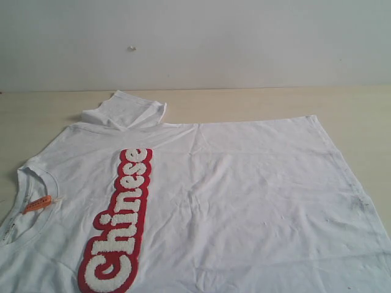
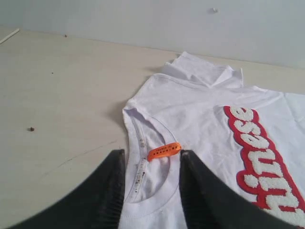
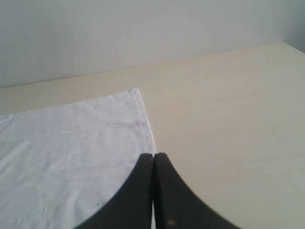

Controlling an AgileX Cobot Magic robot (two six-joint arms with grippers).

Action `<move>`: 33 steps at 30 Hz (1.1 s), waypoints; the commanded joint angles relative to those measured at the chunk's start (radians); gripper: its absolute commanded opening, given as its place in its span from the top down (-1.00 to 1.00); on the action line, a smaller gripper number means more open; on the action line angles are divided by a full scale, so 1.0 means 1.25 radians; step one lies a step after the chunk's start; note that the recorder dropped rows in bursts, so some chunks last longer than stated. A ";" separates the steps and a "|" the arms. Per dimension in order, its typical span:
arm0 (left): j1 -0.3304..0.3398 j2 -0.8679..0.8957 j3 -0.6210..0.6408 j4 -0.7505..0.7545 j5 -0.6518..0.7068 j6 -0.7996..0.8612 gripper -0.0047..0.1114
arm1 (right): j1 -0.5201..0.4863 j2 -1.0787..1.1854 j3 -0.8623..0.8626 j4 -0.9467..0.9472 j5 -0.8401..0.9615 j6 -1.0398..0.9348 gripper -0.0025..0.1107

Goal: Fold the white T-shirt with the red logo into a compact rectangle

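The white T-shirt (image 1: pixel 244 183) lies spread flat on the table, neck toward the left. Its red logo (image 1: pixel 119 226) spelling "Chinese" runs across the chest, and the far sleeve (image 1: pixel 125 110) is bunched up. The small orange neck tag (image 1: pixel 38 203) sits at the collar. No gripper shows in the exterior view. In the left wrist view my left gripper (image 2: pixel 152 152) hangs open over the collar, with the orange tag (image 2: pixel 164 151) seen between its fingers and the logo (image 2: pixel 264 157) beside it. My right gripper (image 3: pixel 153 155) is shut, right over the shirt's hem edge (image 3: pixel 145 126).
The light wooden table (image 1: pixel 354 110) extends beyond the shirt on the far side and to the right. A plain pale wall (image 1: pixel 244 43) stands behind it. A small dark speck (image 2: pixel 31 128) lies on the table left of the collar.
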 commanded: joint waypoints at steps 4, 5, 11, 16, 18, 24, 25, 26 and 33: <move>0.003 -0.005 0.003 -0.003 -0.036 0.000 0.25 | 0.004 -0.005 0.004 -0.007 -0.162 -0.001 0.96; 0.003 -0.005 0.003 -0.003 -0.048 0.000 0.25 | 0.004 -0.005 0.004 -0.007 -0.204 -0.001 0.96; 0.003 -0.005 0.003 -0.003 -0.131 0.000 0.25 | 0.004 -0.005 0.004 -0.007 -0.277 0.016 0.96; 0.003 -0.005 0.003 -0.003 -0.262 0.000 0.25 | 0.004 -0.005 0.004 -0.007 -0.323 0.032 0.96; 0.003 -0.005 0.003 -0.003 -0.305 0.001 0.25 | 0.004 -0.005 0.004 -0.007 -0.339 0.034 0.96; 0.003 -0.005 0.003 -0.003 -0.398 0.000 0.25 | 0.004 -0.005 0.004 -0.007 -0.370 0.038 0.96; 0.003 -0.005 0.003 -0.003 -0.422 -0.002 0.25 | 0.004 -0.005 0.004 -0.007 -0.375 0.053 0.96; 0.003 -0.005 0.003 -0.003 -0.440 -0.002 0.25 | 0.004 -0.005 0.004 -0.007 -0.379 0.074 0.96; 0.003 -0.005 0.003 -0.003 -0.475 -0.010 0.25 | 0.004 -0.005 0.004 -0.007 -0.422 0.154 0.96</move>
